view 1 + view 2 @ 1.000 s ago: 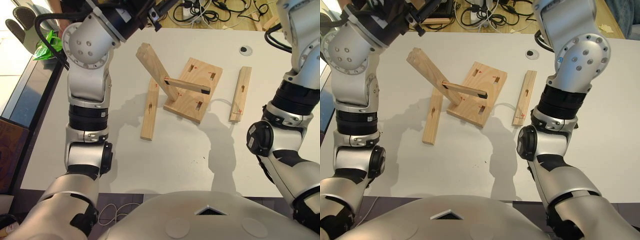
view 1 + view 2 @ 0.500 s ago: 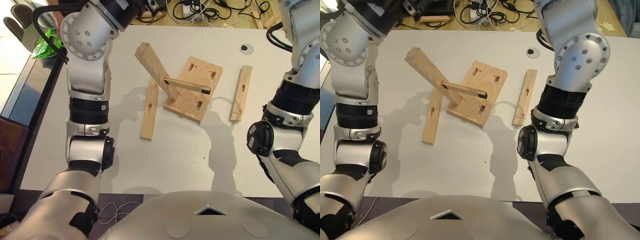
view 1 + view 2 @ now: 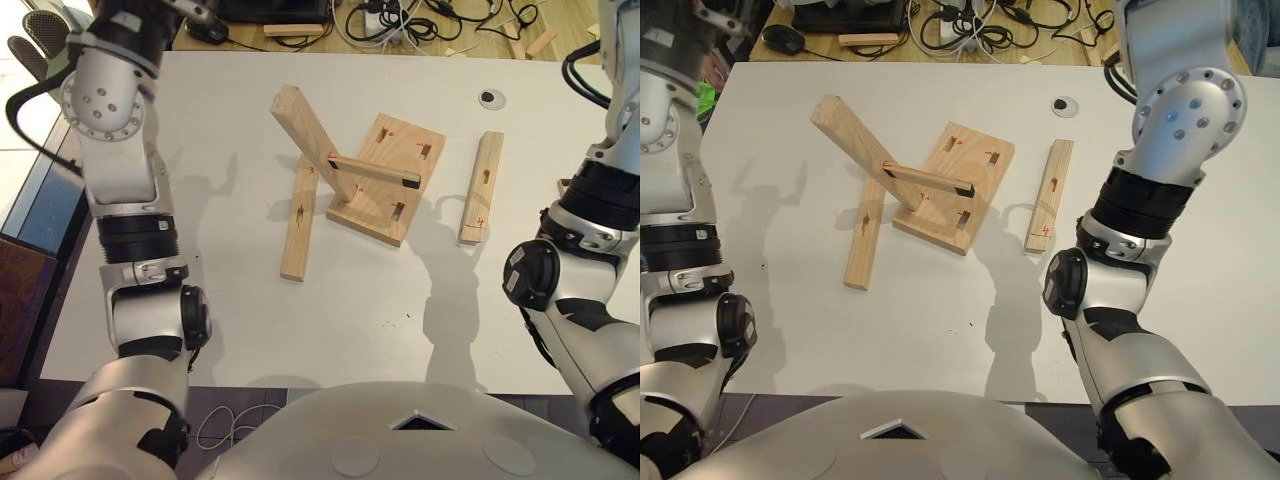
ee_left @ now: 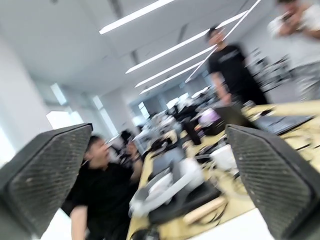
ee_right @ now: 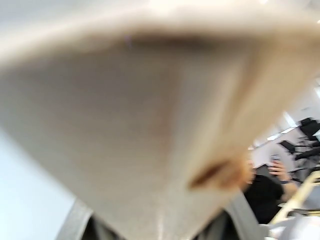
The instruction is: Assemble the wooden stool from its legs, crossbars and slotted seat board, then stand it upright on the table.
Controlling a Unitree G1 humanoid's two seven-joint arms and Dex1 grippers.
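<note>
Judging from the desk (image 3: 300, 330), you are early: one leg (image 3: 310, 135) leans in the seat board (image 3: 370, 208) with a crossbar (image 3: 375, 170) joined; two loose legs (image 3: 298, 222) lie either side. Your left pincer (image 4: 160, 150) is spread, empty; your right pincer (image 5: 160, 225) pinches a wooden piece (image 5: 140, 100).

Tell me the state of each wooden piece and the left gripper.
Slotted wooden seat board: flat, one leg fitted.
Fitted wooden leg: rising from the board.
Dark-tipped wooden crossbar: one end in that leg.
Left loose wooden leg: lying flat.
Right loose wooden leg: lying flat.
Left gripper: open, empty.
</note>
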